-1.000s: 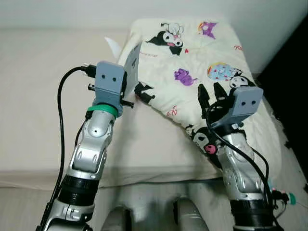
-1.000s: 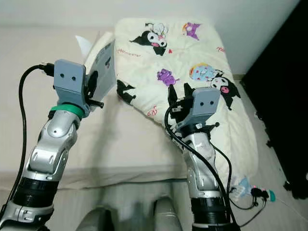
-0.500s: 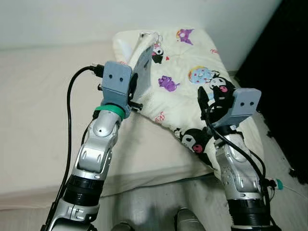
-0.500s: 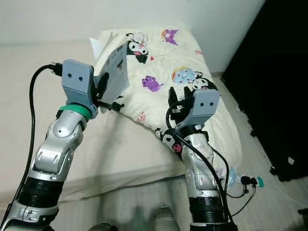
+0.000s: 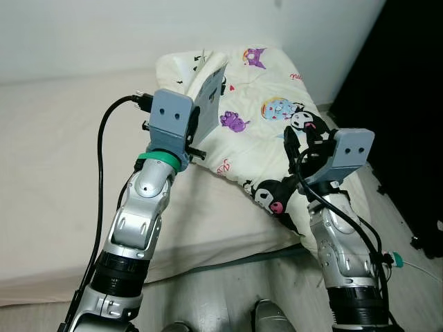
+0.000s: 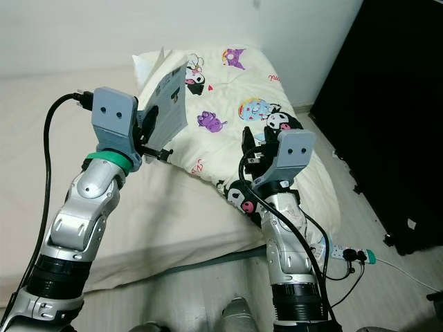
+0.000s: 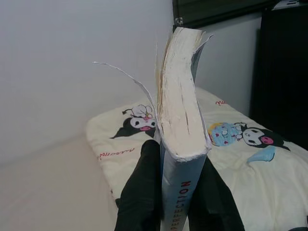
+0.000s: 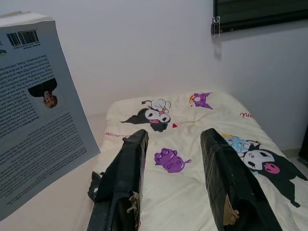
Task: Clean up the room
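Left tool (image 7: 166,202) clamps the book (image 7: 180,125) by its spine end, upright above the bed (image 5: 55,159). Right tool (image 8: 178,183) gapes, holding nothing. Risk: loose pages (already splayed) tearing or the book slipping.

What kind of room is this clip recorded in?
Most likely a bedroom. A low bed with a beige sheet stands against a white wall, with a cartoon-print quilt bunched at one end. The left gripper holds a paperback book upright; the right gripper hovers open over the quilt.
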Motion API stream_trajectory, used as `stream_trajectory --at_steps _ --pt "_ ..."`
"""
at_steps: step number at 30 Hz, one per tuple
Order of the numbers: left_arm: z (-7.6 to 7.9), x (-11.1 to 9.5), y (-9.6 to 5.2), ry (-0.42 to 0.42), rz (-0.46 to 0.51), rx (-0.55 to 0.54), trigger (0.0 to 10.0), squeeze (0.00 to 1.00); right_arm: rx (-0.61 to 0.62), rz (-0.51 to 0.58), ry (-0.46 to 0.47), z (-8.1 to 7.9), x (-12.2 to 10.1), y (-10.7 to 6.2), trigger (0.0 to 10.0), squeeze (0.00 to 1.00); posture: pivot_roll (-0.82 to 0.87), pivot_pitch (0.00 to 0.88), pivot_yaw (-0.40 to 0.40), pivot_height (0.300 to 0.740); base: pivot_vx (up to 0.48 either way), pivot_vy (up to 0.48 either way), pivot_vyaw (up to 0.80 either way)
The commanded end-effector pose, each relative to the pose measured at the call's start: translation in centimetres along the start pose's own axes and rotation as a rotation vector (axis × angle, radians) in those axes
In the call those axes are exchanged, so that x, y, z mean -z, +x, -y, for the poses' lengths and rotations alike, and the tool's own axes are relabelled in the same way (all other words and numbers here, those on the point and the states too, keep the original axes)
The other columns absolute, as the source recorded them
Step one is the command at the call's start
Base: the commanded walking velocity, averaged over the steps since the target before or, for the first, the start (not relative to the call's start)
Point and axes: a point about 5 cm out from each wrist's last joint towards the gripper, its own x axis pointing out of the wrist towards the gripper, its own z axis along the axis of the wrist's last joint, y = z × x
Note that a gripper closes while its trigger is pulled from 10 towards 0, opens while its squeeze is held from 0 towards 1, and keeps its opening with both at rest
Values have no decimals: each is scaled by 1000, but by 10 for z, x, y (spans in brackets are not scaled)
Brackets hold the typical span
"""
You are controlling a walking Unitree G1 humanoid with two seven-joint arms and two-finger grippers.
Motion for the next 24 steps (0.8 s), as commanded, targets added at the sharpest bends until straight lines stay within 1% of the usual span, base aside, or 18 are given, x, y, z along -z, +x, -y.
stream_trajectory --at_steps 1,7,8,11,15,20,24 --pt "-1 -3 -1 11 30 -4 10000 0 0 -20 7 -1 5 -3 10000 0 -82 47 56 740 0 0 0" --pt "-2 -3 -1 11 27 -4 10000 0 1 -21 7 -1 6 -3 10000 0 -81 49 56 740 0 0 0" --pt "-1 -3 -1 -3 26 -2 10000 0 1 -21 7 -1 6 -3 10000 0 -81 49 56 740 0 0 0" --pt "-1 -2 -1 -8 17 -2 10000 0 0 -22 8 -1 6 -3 10000 0 -80 50 57 740 0 0 0" --pt "-1 -1 0 -23 12 0 10000 0 -1 -22 9 -1 6 -2 10000 0 -81 50 58 740 0 376 0" --pt "-1 -2 0 -11 15 -4 10000 0 -4 -22 11 -2 7 -3 10000 0 -80 51 58 740 0 480 0" --pt "-1 -2 -1 -12 14 -5 10000 0 -23 -26 14 -6 7 -3 10000 0 -80 51 59 740 0 480 0"
